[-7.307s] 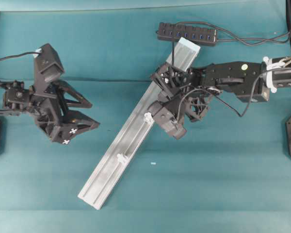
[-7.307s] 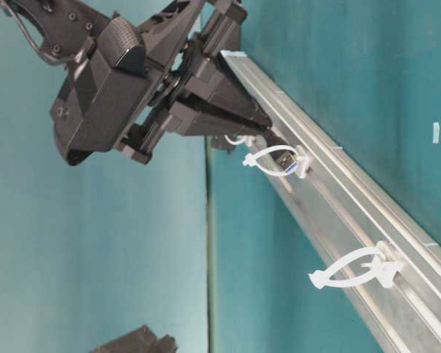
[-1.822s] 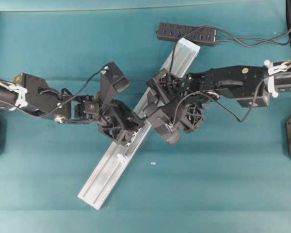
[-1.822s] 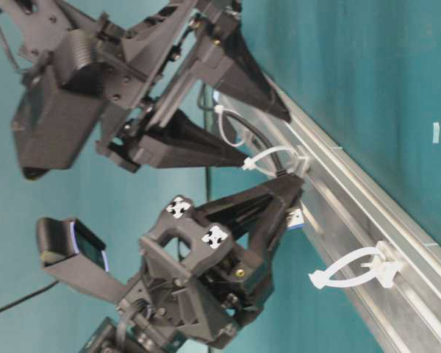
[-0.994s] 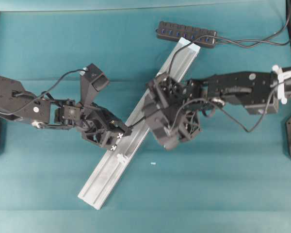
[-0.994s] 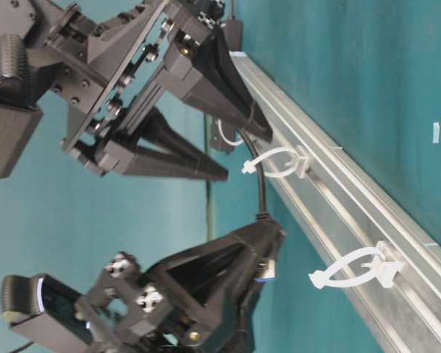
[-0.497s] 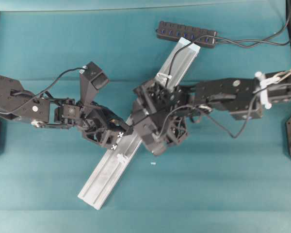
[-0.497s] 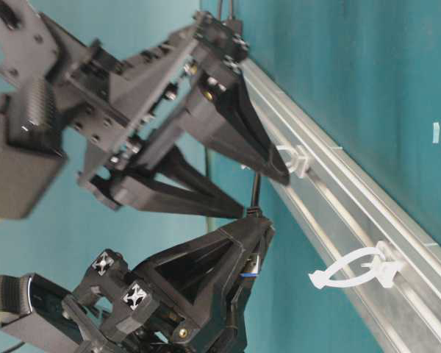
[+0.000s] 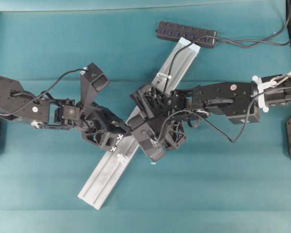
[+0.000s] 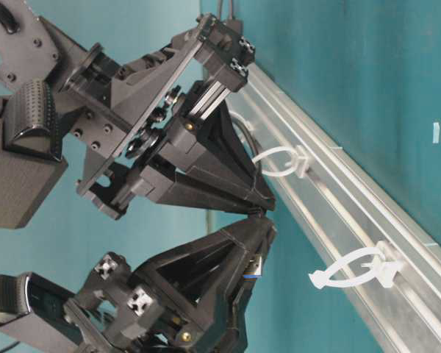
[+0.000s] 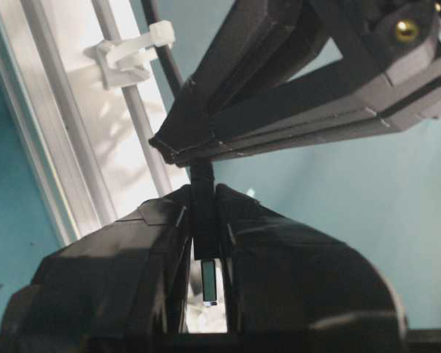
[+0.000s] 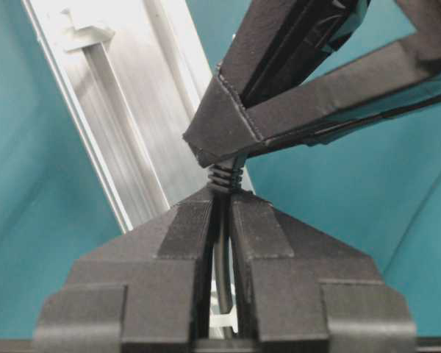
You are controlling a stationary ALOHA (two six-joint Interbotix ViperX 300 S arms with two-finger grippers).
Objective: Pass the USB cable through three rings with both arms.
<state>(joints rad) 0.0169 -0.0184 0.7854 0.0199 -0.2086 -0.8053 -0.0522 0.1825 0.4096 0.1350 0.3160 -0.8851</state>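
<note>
Now both black triangular grippers pinch the thin black USB cable point(image 11: 203, 193) mid-rail: left gripper point(image 11: 203, 213) clamps the plug, right gripper point(image 12: 222, 198) grips the cord behind it. Keep the plug aligned along the long silver aluminium rail point(image 9: 106, 172) toward the next white plastic ring point(image 10: 356, 268), and avoid twisting.

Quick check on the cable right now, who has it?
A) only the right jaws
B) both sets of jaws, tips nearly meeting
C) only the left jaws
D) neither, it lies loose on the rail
B: the left gripper is clamped on the plug end of the USB cable, and the right gripper is closed on the cord just behind its ribbed collar.
</note>
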